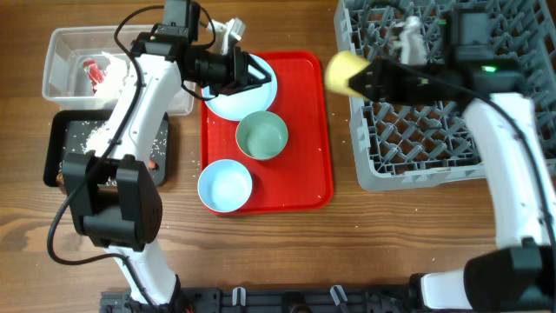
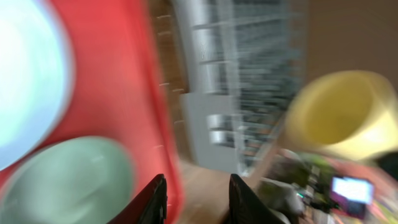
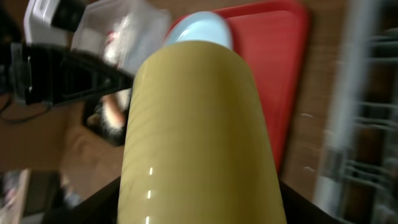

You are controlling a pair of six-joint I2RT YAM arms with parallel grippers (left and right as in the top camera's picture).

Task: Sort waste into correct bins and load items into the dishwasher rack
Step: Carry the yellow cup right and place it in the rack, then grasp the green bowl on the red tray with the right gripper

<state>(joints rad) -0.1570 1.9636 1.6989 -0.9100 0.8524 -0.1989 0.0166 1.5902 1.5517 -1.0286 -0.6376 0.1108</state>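
Observation:
My right gripper [image 1: 358,76] is opening around the small yellow cup [image 1: 341,71], which hangs sideways between the red tray and the left edge of the grey dishwasher rack [image 1: 417,148]. In the right wrist view the cup [image 3: 199,137] fills the space between the jaws. The left gripper [image 1: 257,75] is open and empty, hovering over the large light blue plate [image 1: 228,104]. Its wrist view shows the plate [image 2: 25,81], the pale green bowl [image 2: 68,180] and the cup [image 2: 342,112]. The green bowl [image 1: 261,136] and light blue bowl [image 1: 225,186] sit on the tray.
The red tray [image 1: 304,174] lies mid-table. At the far left stand the clear tub [image 1: 65,52], holding a red-and-white wrapper [image 1: 94,71] and white tissue, and the black tray [image 1: 61,139], strewn with white rice grains. The left arm reaches across both bins.

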